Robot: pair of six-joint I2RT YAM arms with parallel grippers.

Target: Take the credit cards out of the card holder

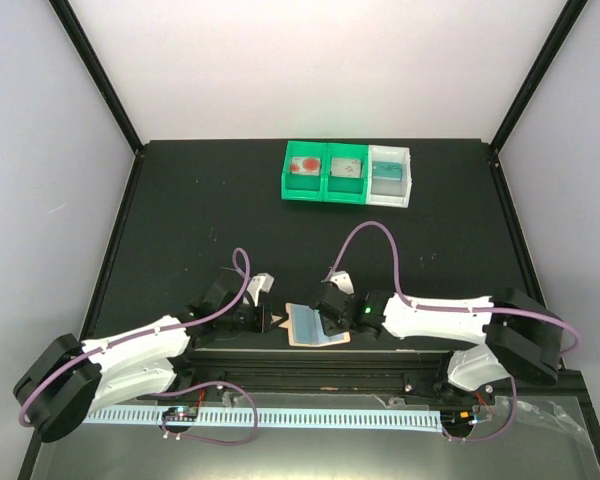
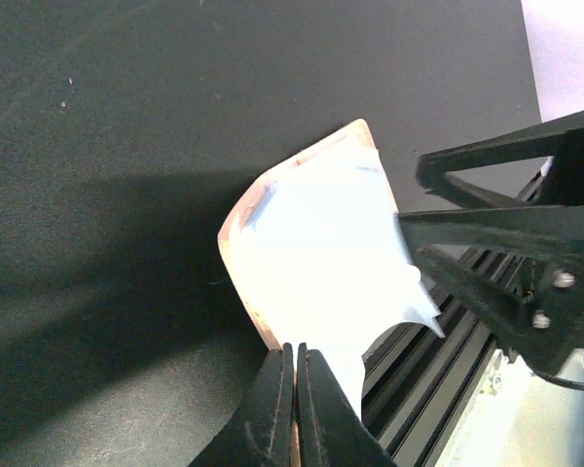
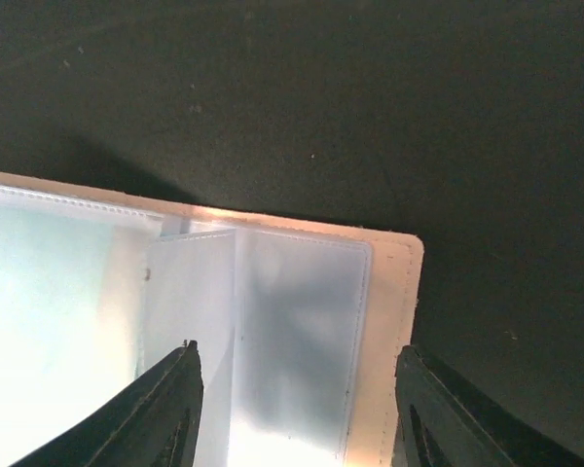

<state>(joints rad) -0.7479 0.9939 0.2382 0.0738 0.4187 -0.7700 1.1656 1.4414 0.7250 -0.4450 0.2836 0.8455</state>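
The card holder (image 1: pixel 318 327), tan-pink with blue-grey inner panels, lies open near the table's front edge between both arms. My left gripper (image 1: pixel 278 322) is shut on its left edge; in the left wrist view the fingertips (image 2: pixel 284 389) pinch the tan rim of the glare-whitened card holder (image 2: pixel 311 243). My right gripper (image 3: pixel 297 394) stands open over the card holder's (image 3: pixel 394 292) right half, a finger (image 3: pixel 175 404) on either side of a clear pocket (image 3: pixel 297 321). Pale teal (image 3: pixel 49 321) shows through the left pocket; whether it is one of the credit cards I cannot tell.
Two green bins (image 1: pixel 325 172) and a white bin (image 1: pixel 391 176) stand in a row at the back of the black table. A black rail (image 1: pixel 310 378) runs along the front edge just in front of the holder. The right gripper's fingers (image 2: pixel 496 229) reach in close to the left gripper.
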